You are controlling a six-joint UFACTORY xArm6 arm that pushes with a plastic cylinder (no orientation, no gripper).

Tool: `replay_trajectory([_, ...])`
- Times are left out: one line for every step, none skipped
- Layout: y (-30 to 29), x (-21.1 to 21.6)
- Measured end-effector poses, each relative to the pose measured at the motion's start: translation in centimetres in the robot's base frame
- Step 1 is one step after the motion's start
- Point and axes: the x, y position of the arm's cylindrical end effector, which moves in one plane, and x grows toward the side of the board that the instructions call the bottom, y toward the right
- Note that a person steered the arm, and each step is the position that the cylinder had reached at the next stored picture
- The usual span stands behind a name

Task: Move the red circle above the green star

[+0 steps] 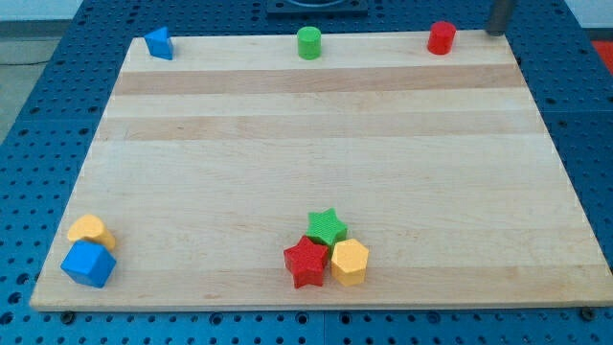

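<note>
The red circle (442, 37) stands at the top edge of the wooden board (316, 144), toward the view's right. The green star (327, 227) sits near the bottom edge at the middle, touching a red star (306, 263) below it and a yellow hexagon (349, 262) at its lower right. My tip (494, 31) shows blurred at the view's top right corner, just right of the red circle and a little apart from it.
A green circle (308, 43) stands at the top middle and a blue triangle-like block (159, 43) at the top left. A yellow block (90, 231) and a blue cube-like block (88, 264) touch each other at the bottom left corner.
</note>
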Motion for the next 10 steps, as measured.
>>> replay_trajectory([-4.1, 0.0])
replay_trajectory([-7.9, 0.3])
replay_trajectory([-10.4, 1.4])
replay_trajectory([-12.1, 3.2])
replay_trajectory([-11.8, 5.0])
replay_trajectory([-10.2, 6.6])
replay_trajectory([-9.7, 9.1])
replay_trajectory([-9.7, 12.1])
replay_trajectory([-9.8, 15.2])
replay_trajectory([-11.7, 17.1])
